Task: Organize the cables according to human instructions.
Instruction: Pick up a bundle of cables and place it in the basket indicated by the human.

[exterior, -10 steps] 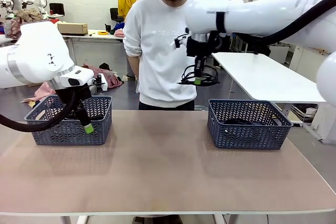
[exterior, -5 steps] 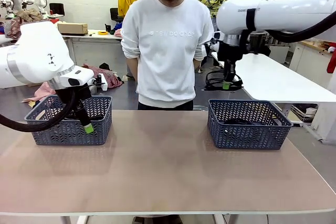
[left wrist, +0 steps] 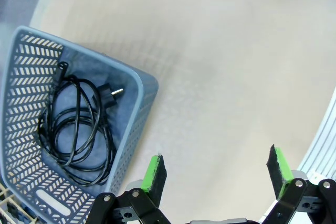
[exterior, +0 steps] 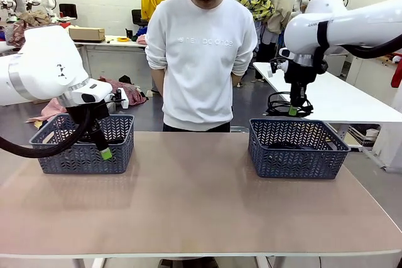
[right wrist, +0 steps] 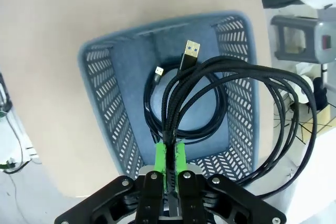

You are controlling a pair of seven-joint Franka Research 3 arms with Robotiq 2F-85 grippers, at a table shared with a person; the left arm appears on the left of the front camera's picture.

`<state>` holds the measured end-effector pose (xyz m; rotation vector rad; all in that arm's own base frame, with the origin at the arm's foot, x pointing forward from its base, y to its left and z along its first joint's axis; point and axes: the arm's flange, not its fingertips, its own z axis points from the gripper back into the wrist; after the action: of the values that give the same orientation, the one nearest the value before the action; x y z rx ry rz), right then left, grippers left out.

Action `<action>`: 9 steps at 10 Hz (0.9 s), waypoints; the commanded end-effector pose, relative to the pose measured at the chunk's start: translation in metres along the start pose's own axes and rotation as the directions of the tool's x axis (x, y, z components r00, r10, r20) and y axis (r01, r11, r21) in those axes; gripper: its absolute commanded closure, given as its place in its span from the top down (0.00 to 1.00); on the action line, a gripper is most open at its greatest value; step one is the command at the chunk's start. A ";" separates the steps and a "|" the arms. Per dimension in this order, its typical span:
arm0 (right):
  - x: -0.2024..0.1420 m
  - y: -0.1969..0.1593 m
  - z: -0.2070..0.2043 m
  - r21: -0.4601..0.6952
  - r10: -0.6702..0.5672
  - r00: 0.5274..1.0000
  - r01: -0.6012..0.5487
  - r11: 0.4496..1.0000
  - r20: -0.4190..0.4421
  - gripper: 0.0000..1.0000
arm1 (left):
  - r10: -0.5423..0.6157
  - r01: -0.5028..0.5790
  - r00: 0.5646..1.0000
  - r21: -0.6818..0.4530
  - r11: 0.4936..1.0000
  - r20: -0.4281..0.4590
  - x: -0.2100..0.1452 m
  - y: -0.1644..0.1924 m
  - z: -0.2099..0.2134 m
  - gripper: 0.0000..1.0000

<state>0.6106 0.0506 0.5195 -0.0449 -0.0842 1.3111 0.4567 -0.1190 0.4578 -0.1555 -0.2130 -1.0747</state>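
Hanging from R fingers (right wrist: 169,162): cable coil (right wrist: 252,103), above basket (right wrist: 105,108).

Two baskets were set on the table (exterior: 201,205): the left basket (exterior: 85,149) at the frame's left, the right basket (exterior: 296,150) at the right, with a person (exterior: 201,54) behind, between them. A coiled cable (left wrist: 76,129) was seen in the left basket. Above the right basket, a cable bundle (exterior: 289,103) was carried by the right hand (exterior: 293,110); another cable (right wrist: 157,103) lay inside. The left hand (exterior: 105,153) was placed before the left basket.
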 end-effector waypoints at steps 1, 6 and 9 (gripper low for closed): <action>-0.014 0.015 -0.012 -0.023 0.026 0.999 -0.025 0.999 0.040 0.00 | -0.002 0.002 1.000 -0.002 1.000 -0.007 -0.003 0.001 0.002 1.00; -0.031 0.016 -0.051 -0.088 -0.053 0.997 0.059 0.994 0.063 0.00 | -0.002 0.002 1.000 -0.002 1.000 -0.007 -0.003 0.001 0.002 1.00; -0.031 0.014 -0.061 -0.117 -0.086 0.994 0.094 0.989 0.070 0.00 | -0.002 0.002 1.000 -0.002 1.000 -0.007 -0.003 0.001 0.002 1.00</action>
<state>0.6010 0.0241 0.4590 -0.0986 -0.1771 1.2486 0.4567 -0.1190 0.4579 -0.1555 -0.2130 -1.0748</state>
